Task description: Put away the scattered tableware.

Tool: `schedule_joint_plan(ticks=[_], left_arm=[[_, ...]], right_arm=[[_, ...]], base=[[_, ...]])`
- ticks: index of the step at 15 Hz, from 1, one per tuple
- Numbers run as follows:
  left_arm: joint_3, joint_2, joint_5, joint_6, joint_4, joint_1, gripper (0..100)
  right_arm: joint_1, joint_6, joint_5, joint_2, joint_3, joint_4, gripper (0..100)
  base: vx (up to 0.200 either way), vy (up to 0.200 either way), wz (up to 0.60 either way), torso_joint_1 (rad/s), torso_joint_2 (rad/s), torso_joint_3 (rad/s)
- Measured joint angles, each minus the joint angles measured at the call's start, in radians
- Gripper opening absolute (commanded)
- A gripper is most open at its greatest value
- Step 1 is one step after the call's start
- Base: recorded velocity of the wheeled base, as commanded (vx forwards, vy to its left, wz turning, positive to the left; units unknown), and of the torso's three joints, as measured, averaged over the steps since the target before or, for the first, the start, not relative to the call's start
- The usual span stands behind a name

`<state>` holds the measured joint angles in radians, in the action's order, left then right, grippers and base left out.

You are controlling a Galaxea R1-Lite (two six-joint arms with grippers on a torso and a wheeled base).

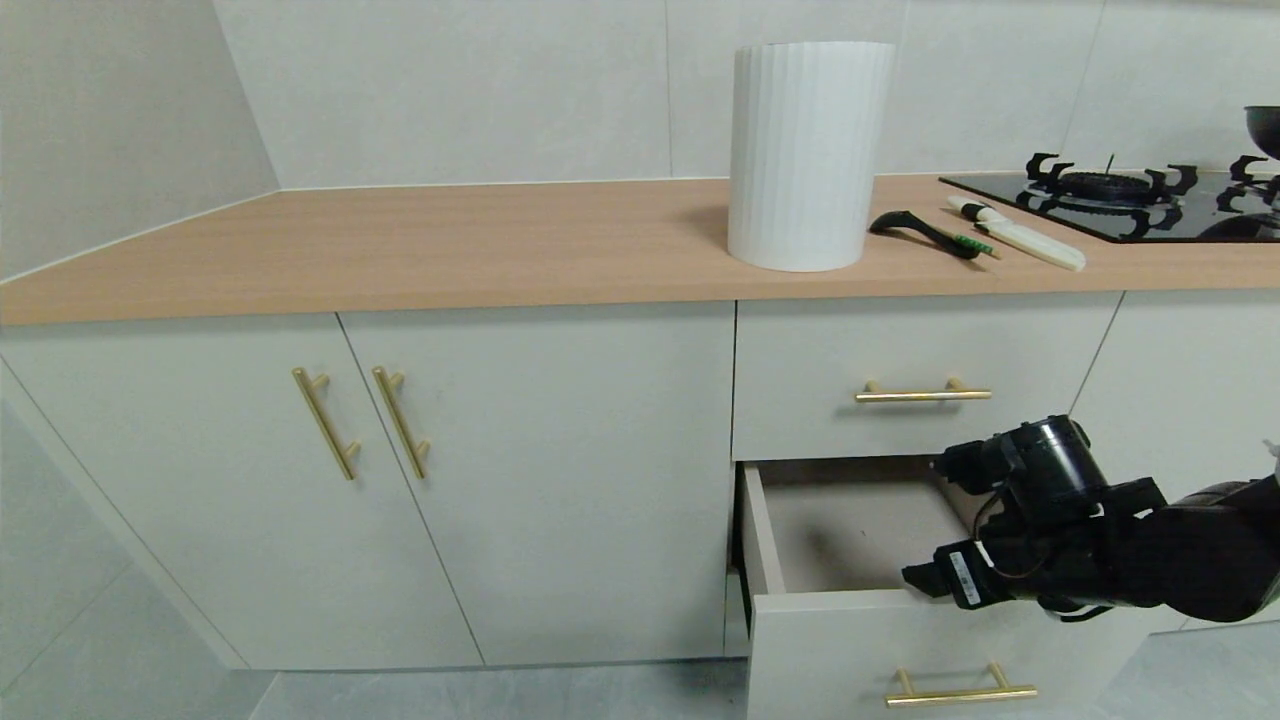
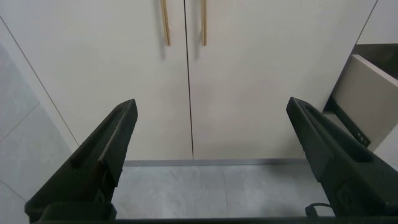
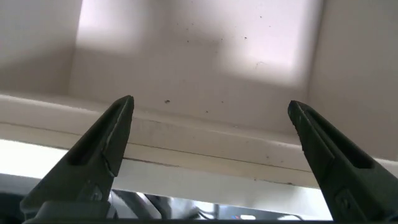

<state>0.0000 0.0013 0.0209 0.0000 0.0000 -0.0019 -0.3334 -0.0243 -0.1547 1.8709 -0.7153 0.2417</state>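
Right arm sits low on the right, forearm about level. The right gripper [image 1: 945,522] is at the front rim of the pulled-out white drawer with gold bar handle [image 1: 757,530]. Its fingers are spread wide, hold nothing and point into the drawer. Black plastic utensil [image 1: 920,230], white knife [image 1: 1020,235] and green-tipped chopsticks [image 1: 975,244] lie on the wooden countertop [image 1: 450,250], well above this gripper and beside the tall white ribbed cylinder [image 1: 805,150]. Left gripper [image 2: 211,106] is low near the floor, also wide and empty, facing the white cabinet doors [image 2: 249,74].
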Motion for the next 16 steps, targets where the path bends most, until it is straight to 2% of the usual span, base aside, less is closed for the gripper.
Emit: schedule_joint_plan(ticks=[12, 16], left_arm=[[0.0, 0.0, 0.0, 0.0, 0.0, 0.0, 100], [0.0, 0.0, 0.0, 0.0, 0.0, 0.0, 100]], right_arm=[[-0.045, 0.131, -0.011, -0.083, 0.016, -0.452, 100], [-0.048, 0.14, -0.013, -0.082, 0.02, -0.5, 100]], base=[[0.0, 0.0, 0.0, 0.0, 0.0, 0.0], [0.0, 0.0, 0.0, 0.0, 0.0, 0.0]])
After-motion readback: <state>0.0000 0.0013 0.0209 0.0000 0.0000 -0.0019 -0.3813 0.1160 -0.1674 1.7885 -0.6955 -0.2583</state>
